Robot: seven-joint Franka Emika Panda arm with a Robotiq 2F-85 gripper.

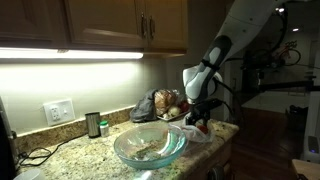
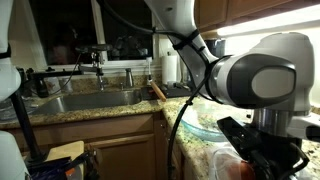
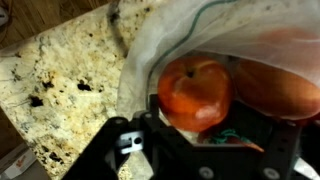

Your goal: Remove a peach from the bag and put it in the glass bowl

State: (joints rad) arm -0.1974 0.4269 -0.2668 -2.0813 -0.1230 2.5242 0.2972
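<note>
One peach (image 3: 195, 92) lies in the open mouth of the bag (image 3: 240, 30), round and red-orange, its stem dimple turned toward the wrist camera. The jaws stand on either side of it, partly spread. The wrist view does not show whether they press on the skin or only flank it, so I cannot tell if the peach is gripped. A second fruit (image 3: 285, 85) lies just beside it, further under the translucent film.

The bag rests on the speckled granite bench (image 3: 60, 80). In an exterior view it sits close to the bench's end, and the glass bowl (image 1: 150, 147) is near it on the same surface. A small dark jar (image 1: 93, 124) stands beyond the bowl, and a dark lumpy bundle (image 1: 150, 105) lies behind it by the wall.

The likeliest trouble is the film. A fold of plastic caught between a jaw and the fruit would lift the whole bag, dragging the second fruit out or pulling the bag toward the bench's end. A round, smooth peach gripped off-centre could squirt sideways out of the jaws. Too hard a squeeze would bruise it. Letting it go high over the bowl could make it bounce out, or knock the glass.
</note>
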